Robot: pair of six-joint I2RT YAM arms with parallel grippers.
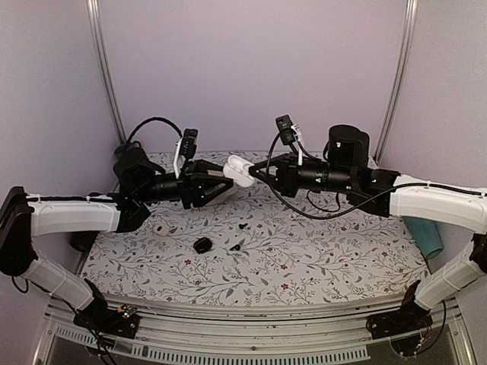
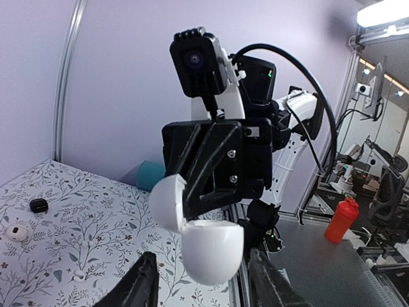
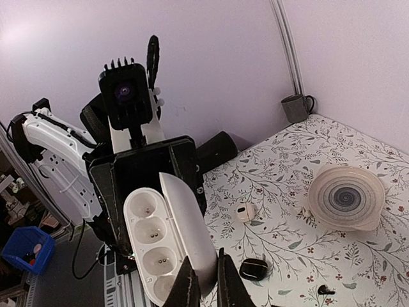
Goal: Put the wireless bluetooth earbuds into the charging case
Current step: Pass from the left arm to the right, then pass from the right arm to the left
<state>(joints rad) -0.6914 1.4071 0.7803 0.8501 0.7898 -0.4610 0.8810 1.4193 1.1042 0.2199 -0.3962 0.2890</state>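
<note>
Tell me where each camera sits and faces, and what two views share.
Top external: above and behind the robot, looking down at the floral table; the left arm and right arm both show, meeting mid-air.
Left wrist: on the left arm, facing the right wrist camera; the left pincer, open, frames the bottom edge.
Right wrist: on the right arm, facing the left wrist camera; the right pincer grips the open charging case.
Shared: all three views show the charging case.

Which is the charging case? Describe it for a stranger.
Look in mid-air above the floral table. There the right arm's fingers pinch the charging case. Unlike the small bits below, it is a glossy white hinged shell, open.
</note>
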